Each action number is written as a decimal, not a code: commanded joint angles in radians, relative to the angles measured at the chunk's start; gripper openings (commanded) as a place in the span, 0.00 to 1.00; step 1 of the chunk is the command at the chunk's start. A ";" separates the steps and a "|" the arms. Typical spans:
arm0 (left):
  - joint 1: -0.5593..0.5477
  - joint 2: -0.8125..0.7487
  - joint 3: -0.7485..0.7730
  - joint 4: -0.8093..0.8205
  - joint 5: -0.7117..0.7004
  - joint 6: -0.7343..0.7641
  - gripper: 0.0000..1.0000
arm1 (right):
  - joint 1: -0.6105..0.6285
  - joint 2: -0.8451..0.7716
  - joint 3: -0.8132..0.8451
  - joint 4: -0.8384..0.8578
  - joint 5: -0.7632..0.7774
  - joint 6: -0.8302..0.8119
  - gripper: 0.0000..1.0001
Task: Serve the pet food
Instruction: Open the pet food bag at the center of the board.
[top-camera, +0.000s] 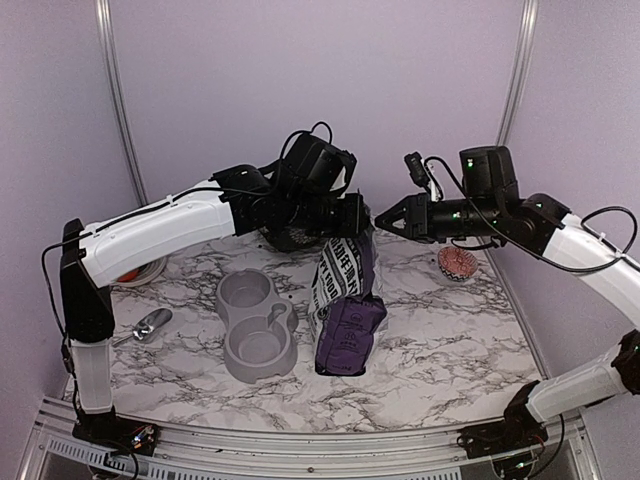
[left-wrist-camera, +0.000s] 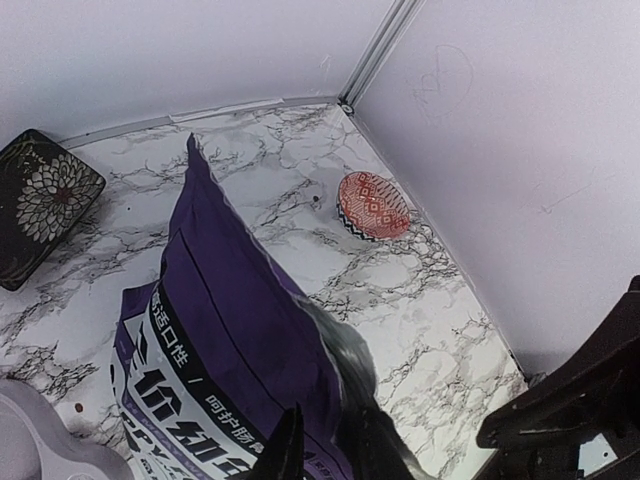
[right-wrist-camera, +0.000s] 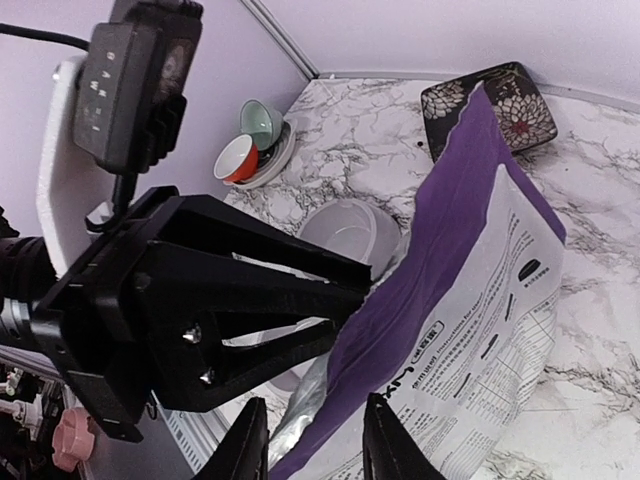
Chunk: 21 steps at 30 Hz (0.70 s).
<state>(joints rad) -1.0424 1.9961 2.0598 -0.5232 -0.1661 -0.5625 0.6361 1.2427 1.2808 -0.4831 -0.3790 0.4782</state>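
The purple-and-white pet food bag (top-camera: 345, 300) stands upright in the middle of the marble table, its top open. No kibble shows. My left gripper (top-camera: 362, 222) reaches in from the left and is part open at the bag's top edge; in the left wrist view (left-wrist-camera: 330, 450) its fingers stand apart at the purple rim of the bag (left-wrist-camera: 230, 330). My right gripper (top-camera: 380, 222) is open just right of it. In the right wrist view (right-wrist-camera: 315, 450) its fingers straddle the bag's (right-wrist-camera: 480, 300) silver-lined opening without closing on it.
The grey double bowl (top-camera: 255, 325) sits left of the bag. A metal scoop (top-camera: 150, 325) lies at the left. A red patterned dish (top-camera: 457, 263) is at the right wall, stacked small bowls (right-wrist-camera: 255, 145) at the far left, and a dark floral plate (left-wrist-camera: 40, 200) behind the bag.
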 joint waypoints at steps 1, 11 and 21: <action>-0.016 0.040 -0.013 -0.077 0.014 0.002 0.19 | 0.014 0.032 0.030 -0.031 0.000 0.010 0.31; -0.018 0.040 -0.016 -0.064 0.024 0.008 0.19 | 0.031 0.076 0.053 -0.070 0.062 0.013 0.28; -0.027 0.035 -0.029 -0.064 0.008 0.013 0.18 | 0.031 0.101 0.083 -0.122 0.092 0.002 0.22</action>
<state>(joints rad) -1.0481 1.9968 2.0594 -0.5205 -0.1734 -0.5610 0.6621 1.3224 1.3216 -0.5480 -0.3187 0.4892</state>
